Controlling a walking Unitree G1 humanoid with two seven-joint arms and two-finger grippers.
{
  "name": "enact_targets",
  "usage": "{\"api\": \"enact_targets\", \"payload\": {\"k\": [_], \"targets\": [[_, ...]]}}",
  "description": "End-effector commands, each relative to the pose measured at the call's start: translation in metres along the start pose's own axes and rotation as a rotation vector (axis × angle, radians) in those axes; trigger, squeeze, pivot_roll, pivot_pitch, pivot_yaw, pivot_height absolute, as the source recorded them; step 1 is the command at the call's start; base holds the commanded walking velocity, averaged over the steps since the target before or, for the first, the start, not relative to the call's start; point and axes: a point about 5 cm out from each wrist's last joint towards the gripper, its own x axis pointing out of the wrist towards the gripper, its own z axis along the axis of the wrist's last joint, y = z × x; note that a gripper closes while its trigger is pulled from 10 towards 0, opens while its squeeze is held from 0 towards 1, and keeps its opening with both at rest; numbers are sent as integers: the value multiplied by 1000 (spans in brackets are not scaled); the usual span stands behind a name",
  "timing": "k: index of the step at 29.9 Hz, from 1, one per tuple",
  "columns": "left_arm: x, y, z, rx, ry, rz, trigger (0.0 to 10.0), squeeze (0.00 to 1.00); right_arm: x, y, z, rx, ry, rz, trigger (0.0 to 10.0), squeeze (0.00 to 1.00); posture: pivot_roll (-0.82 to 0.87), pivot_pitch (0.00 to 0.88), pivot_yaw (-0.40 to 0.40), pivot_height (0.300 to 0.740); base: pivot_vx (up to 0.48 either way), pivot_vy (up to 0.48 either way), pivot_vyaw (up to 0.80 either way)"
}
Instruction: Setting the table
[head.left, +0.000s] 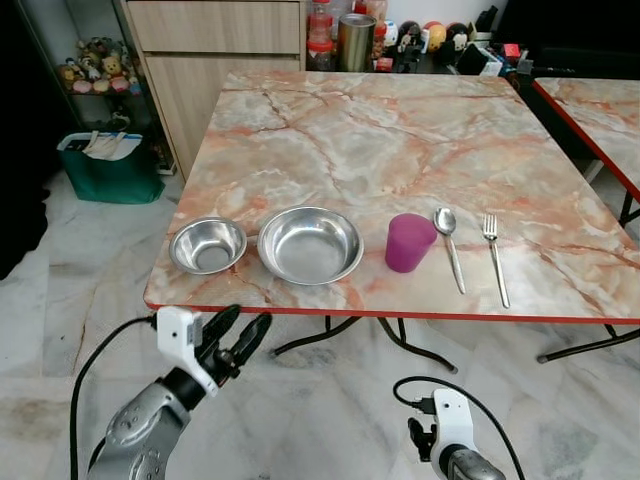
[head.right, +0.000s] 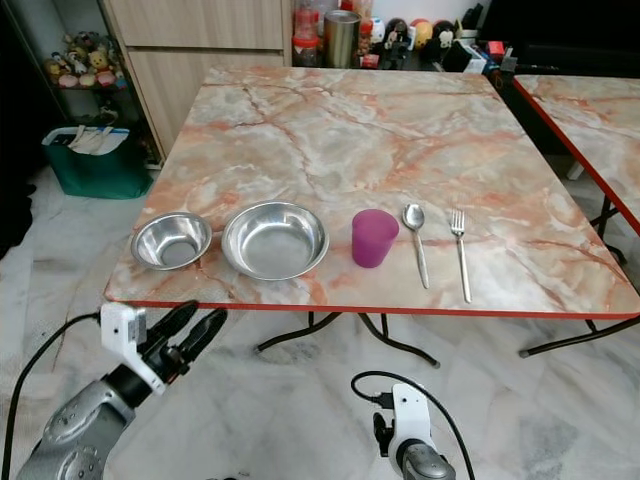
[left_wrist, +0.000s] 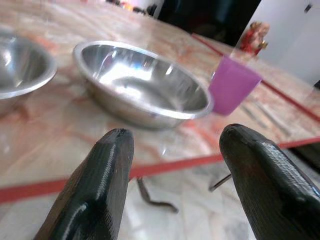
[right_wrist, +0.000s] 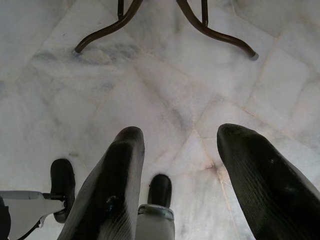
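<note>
Along the near edge of the marble table (head.left: 400, 150) lie, left to right, a small steel bowl (head.left: 208, 245), a larger steel bowl (head.left: 310, 245), a purple cup (head.left: 408, 242), a spoon (head.left: 450, 245) and a fork (head.left: 495, 257). My left gripper (head.left: 240, 340) is raised just in front of the table's red front edge, slightly above table height, before the small bowl, open and empty. In its wrist view the large bowl (left_wrist: 142, 82) and the cup (left_wrist: 232, 85) stand beyond the fingers. My right gripper (right_wrist: 175, 180) hangs low over the floor, open and empty.
A second marble table (head.left: 600, 110) stands to the right. A wooden cabinet (head.left: 215, 50) and a green bag (head.left: 108, 165) are at the back left. Jars and small items (head.left: 355, 40) line the far side. Curved table legs (right_wrist: 165, 20) cross the tiled floor.
</note>
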Motion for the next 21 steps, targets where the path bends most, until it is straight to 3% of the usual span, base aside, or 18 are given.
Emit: {"api": "enact_targets", "payload": {"k": [1, 2, 6, 8, 9, 10, 15, 20, 21], "targets": [[0, -2, 3, -15, -4, -6, 10000, 0, 0, -2, -1, -6, 5, -4, 10000, 0, 104, 98, -46, 740, 0, 0, 0], [18, -7, 4, -47, -38, -12, 10000, 1000, 0, -2, -1, -5, 5, -4, 10000, 0, 91, 93, -43, 740, 0, 0, 0], [43, -16, -3, -93, -22, 6, 10000, 1000, 0, -1, -1, 2, 5, -8, 10000, 0, 80, 91, -39, 740, 0, 0, 0], [48, -17, -4, -109, -21, 26, 10000, 1000, 0, -2, -1, 4, 5, -10, 10000, 0, 80, 91, -39, 740, 0, 0, 0], [53, -17, -4, -110, -15, 49, 10000, 776, 0, -2, -2, 5, 5, -11, 10000, 0, 78, 92, -38, 740, 0, 0, 0], [56, -18, -5, -114, -10, 59, 10000, 0, -1, -2, -2, 5, 5, -12, 10000, 0, 78, 92, -37, 740, 0, 0, 0], [73, -23, -9, -199, 29, 119, 10000, 0, -1, -3, -3, 11, 7, -16, 10000, 0, 69, 91, -31, 740, 0, 0, 0], [79, -26, -8, -239, 38, 146, 10000, 0, -1, -3, -4, 17, 7, -19, 10000, 0, 66, 91, -27, 740, 0, 0, 0], [80, -24, -6, -299, 26, 183, 10000, 0, -1, -3, -4, 16, 8, -18, 10000, 0, 66, 92, -25, 740, 0, 0, 0]]}}
